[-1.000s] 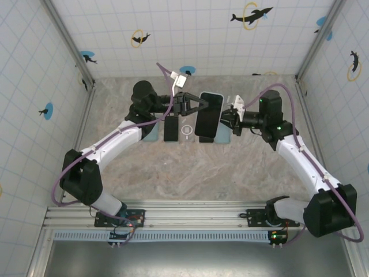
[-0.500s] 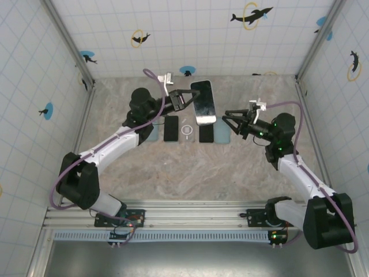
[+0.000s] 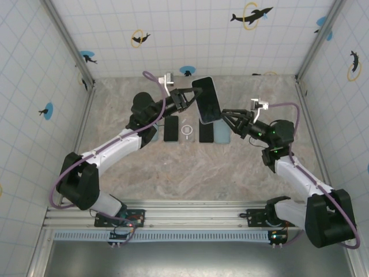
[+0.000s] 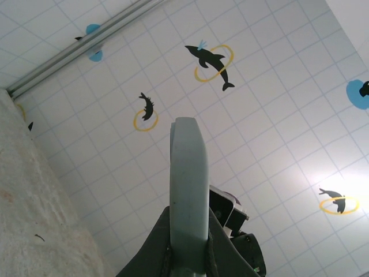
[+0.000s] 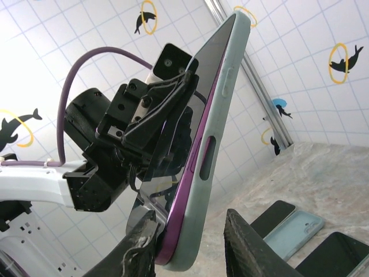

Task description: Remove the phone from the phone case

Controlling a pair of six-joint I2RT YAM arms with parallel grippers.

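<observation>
The job is not done yet. The phone (image 3: pixel 207 107) sits partly inside the phone case (image 5: pixel 218 130). In the right wrist view, its purple edge stands out of the pale case at the low end and is tucked in only toward the top.

The left tool (image 3: pixel 193 101) grips the cased phone tight by one long side and holds it up in the air, well above the tabletop (image 3: pixel 173 167). The right tool (image 5: pixel 187 251) is at the low end of the phone. Its two fingers stand apart, one on each side, and it is not squeezing.

I think the hard part is left: one tool must grab the case edge and peel it off while the other holds the phone.
</observation>
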